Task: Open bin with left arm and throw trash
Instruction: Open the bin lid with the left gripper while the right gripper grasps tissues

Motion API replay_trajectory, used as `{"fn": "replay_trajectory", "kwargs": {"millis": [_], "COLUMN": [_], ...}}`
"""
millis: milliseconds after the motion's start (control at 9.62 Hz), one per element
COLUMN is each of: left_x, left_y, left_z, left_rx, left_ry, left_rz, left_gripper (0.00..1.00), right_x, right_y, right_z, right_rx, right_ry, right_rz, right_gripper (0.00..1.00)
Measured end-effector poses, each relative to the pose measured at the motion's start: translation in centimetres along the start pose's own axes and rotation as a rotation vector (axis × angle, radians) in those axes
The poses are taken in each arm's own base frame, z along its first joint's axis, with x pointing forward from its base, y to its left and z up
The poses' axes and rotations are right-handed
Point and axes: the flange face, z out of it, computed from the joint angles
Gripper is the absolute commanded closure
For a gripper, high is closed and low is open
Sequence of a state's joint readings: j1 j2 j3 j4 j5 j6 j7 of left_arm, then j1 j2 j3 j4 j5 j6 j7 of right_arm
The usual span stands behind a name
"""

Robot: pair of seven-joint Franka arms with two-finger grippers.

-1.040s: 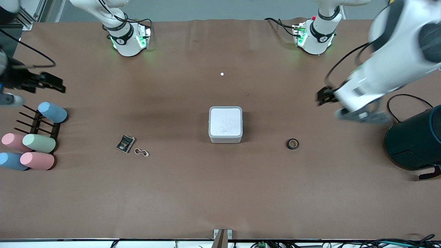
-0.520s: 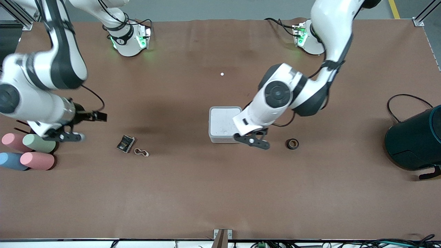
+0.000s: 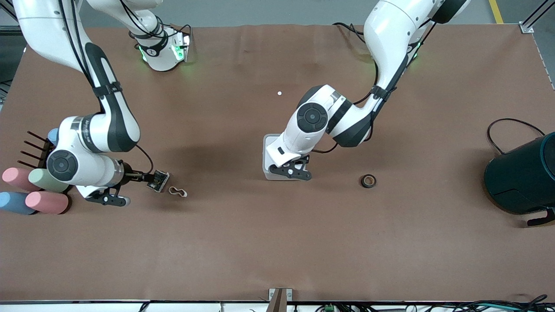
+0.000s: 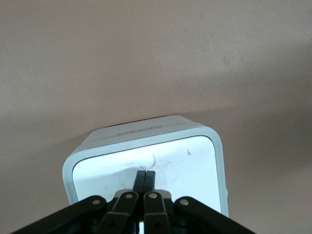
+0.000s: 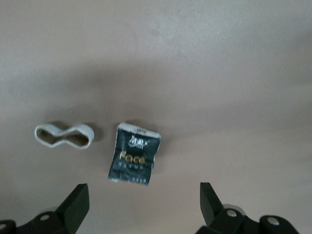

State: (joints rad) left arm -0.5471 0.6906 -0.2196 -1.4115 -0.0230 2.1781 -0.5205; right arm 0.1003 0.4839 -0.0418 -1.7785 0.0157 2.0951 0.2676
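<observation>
The bin (image 3: 269, 142) sits mid-table, its flat white lid (image 4: 185, 165) down, and the left arm's hand covers most of it in the front view. My left gripper (image 4: 145, 174) is shut with nothing in it. Its tips point at the lid beside a round dimple, and I cannot tell whether they touch. My right gripper (image 5: 144, 202) is open and low over the table, beside the black foil packet (image 5: 132, 160), which lies just ahead of the fingertips (image 5: 78, 201). The whitish rubber-band loop (image 5: 64, 136) lies beside the packet (image 3: 158, 180). The dark tape ring (image 3: 368, 180) lies toward the left arm's end.
Pastel cylinders on a dark rack (image 3: 43, 186) stand close to the right arm's elbow. A large dark teal cylinder (image 3: 522, 177) with a black cable stands at the left arm's end. A tiny white speck (image 3: 279, 93) lies farther from the camera than the bin.
Both arms swung in from the table's ends. The left gripper shut and came over the bin's lid. The right gripper, still open, came down beside the black packet.
</observation>
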Motion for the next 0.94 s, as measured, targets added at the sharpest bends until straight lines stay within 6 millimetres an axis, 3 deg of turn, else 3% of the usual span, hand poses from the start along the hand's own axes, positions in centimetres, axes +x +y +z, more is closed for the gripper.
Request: {"fn": "replay_trajectory", "kwargs": {"millis": [208,416,624,728,832,936], "left_x": [0.2,0.2,0.2,0.3,1.3,2.7], "left_y": [-0.1,-0.1,-0.5,-1.8,-5.1,-10.0], "left_z": [1.7,1.6,1.0,-0.5,-3.6,-7.1], "left_rx": [-0.008,-0.008,0.014,0.058,0.093,0.107], "left_ry": [0.010,0.012,-0.018,-0.062,-0.085,-0.104], "left_rz": [-0.004,-0.037,-0.079,-0.108,-0.131,-0.111], "left_gripper": [1.00,1.00,1.00,0.99,0.93,0.80], "right_x": [0.9,0.9,0.4,0.2,0.1,-0.1], "right_y": [-0.3,-0.5,-0.4,-0.4,-0.5,-0.6], "right_z": [2.4,5.8,7.5,7.7,7.9,8.2], "right_rx": [0.010,0.017,0.031,0.039,0.043,0.043], "right_ry": [0.036,0.055,0.066,0.059,0.054,0.045], "right_rz": [0.101,0.164,0.222,0.237,0.244,0.246], "right_gripper": [0.00,0.00,0.00,0.00,0.00,0.00]}}
